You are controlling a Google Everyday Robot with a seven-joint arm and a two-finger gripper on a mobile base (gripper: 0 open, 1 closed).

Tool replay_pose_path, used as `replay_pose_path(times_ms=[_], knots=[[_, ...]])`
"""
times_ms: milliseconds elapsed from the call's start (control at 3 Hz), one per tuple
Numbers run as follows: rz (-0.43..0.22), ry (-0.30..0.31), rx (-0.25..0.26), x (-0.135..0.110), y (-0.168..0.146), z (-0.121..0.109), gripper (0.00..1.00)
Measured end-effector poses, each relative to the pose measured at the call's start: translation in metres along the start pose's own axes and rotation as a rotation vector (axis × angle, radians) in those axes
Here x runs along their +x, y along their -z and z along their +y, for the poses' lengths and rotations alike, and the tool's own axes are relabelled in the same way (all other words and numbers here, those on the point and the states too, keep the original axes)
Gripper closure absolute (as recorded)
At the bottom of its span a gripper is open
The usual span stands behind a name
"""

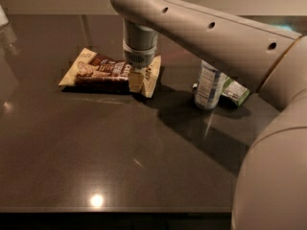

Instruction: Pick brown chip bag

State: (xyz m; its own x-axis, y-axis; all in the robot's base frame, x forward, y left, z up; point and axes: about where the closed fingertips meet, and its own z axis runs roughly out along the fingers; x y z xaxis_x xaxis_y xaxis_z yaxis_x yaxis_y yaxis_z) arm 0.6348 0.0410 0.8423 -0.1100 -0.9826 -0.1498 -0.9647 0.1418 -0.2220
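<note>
The brown chip bag (98, 70) lies flat on the dark table (120, 152) at the back left, with a dark brown middle, cream ends and white lettering. My gripper (136, 82) points straight down from the wrist and sits over the bag's right part, hiding that stretch of it. The bag's right cream end (152, 78) shows just past the gripper. I cannot tell whether the gripper touches the bag.
A water bottle (208, 85) stands right of the bag, with a small green snack bag (236, 93) behind it. My arm (216, 37) spans the upper right. The table's front edge (115, 210) runs along the bottom.
</note>
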Motion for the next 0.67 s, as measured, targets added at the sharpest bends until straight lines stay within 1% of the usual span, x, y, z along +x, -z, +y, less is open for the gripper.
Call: replay_pose_path(times_ms=[333, 667], knots=[[-0.056, 0.018, -0.032, 0.004, 0.027, 0.014, 1.00], [-0.155, 0.071, -0.064, 0.009, 0.081, 0.041, 1.00]])
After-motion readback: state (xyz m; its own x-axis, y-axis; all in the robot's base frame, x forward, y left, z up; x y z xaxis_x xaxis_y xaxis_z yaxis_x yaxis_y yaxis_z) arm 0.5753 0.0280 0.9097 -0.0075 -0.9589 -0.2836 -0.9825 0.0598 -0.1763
